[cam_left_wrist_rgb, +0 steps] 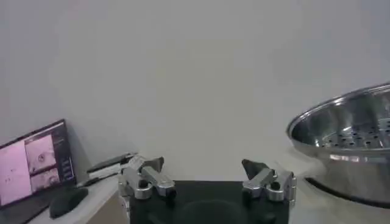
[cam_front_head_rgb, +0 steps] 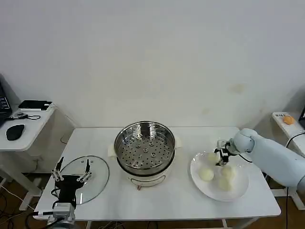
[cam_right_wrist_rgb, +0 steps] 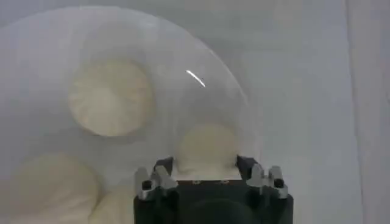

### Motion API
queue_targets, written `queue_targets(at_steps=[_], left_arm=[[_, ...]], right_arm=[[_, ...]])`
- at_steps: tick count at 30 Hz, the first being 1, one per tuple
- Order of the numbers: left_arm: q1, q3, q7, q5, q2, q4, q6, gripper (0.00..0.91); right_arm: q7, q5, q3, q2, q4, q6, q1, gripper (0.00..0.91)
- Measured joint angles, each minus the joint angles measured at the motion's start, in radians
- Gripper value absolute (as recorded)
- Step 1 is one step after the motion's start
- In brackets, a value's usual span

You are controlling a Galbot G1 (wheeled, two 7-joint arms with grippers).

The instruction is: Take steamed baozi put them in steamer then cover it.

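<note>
Nearest to me, my left gripper hangs over the near left corner of the table, fingers spread wide with nothing between them, high above the table by the left side of the cover. That glass lid lies flat on the tabletop, well left of the steamer. On the right side, the white plate carries the steamed baozi, four of them clustered together. My right gripper is down at the far part of the plate; in the right wrist view one bun sits between the two fingers, which stand at its sides, though I cannot tell whether they are pressing on it yet. Another bun lies apart from it on the plate. The steamer stands in the middle of the table between lid and plate, uncovered, its perforated tray bare. Beyond the table's left side a side desk holds a mouse
</note>
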Motion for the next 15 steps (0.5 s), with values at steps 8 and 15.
queue_targets(at_steps=[8,15], left_arm=[[0.001,0.000,-0.001,0.000,0.000,-0.007,-0.002,0.907],[-0.005,-0.003,-0.002,-0.003,0.010,0.005,-0.003,0.907]], right_arm=[[-0.021,0.002,-0.009,-0.031,0.029,0.023,0.038,0.655],[-0.044,0.025,-0.024,-0.051,0.055,0.062,0.116,0.665]])
